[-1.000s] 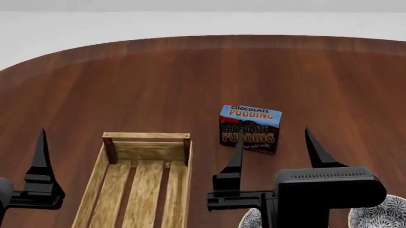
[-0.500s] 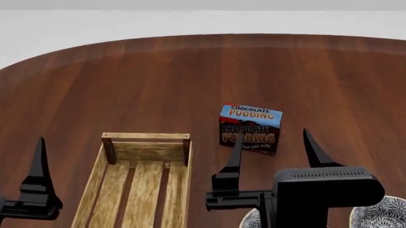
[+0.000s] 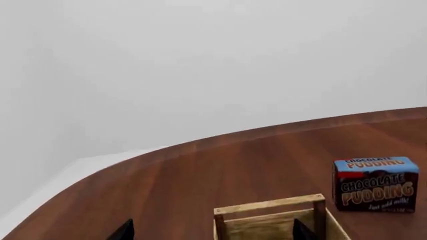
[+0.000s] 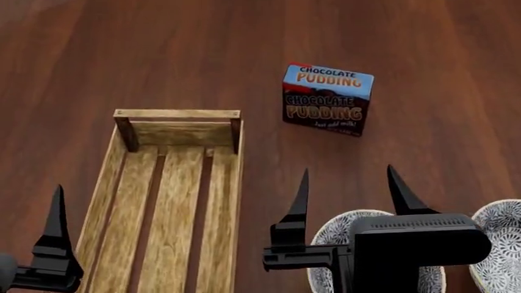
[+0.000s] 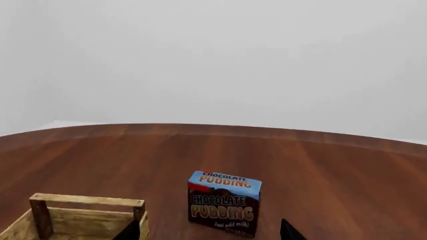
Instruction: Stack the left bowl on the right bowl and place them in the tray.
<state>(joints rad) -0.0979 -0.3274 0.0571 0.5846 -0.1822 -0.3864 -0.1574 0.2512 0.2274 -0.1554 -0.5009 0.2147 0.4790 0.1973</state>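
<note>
I see one dark reddish-brown wooden table (image 4: 163, 55) filling the head view; its curved far edge shows in both wrist views against a plain pale wall.

One tray: the long rectangular light-wood crate with slatted bottom (image 4: 167, 201), low plank sides and corner posts. It lies on the table left of centre, running lengthwise away from me, its near end cut off by the frame. Nothing in it that I can see. Its far end also shows in the left wrist view (image 3: 270, 220) and the right wrist view (image 5: 87, 215).

Two bowls, both white with a dark speckled pattern, both on the table right of the tray and apart from it. The left bowl (image 4: 326, 235) sits under my right arm, mostly hidden by the black wrist housing. The right bowl (image 4: 501, 244) is at the right frame edge, only partly in view. They are side by side, not stacked.

One dark chocolate pudding box with a blue top (image 4: 327, 99), upright, beyond the bowls and right of the tray's far end.

Two grippers. Right gripper (image 4: 350, 195): two black pointed fingers spread wide, holding nothing, above the left bowl. Left gripper (image 4: 57, 244): only one finger visible at lower left, outside the tray; I cannot tell whether it's spread or closed.
</note>
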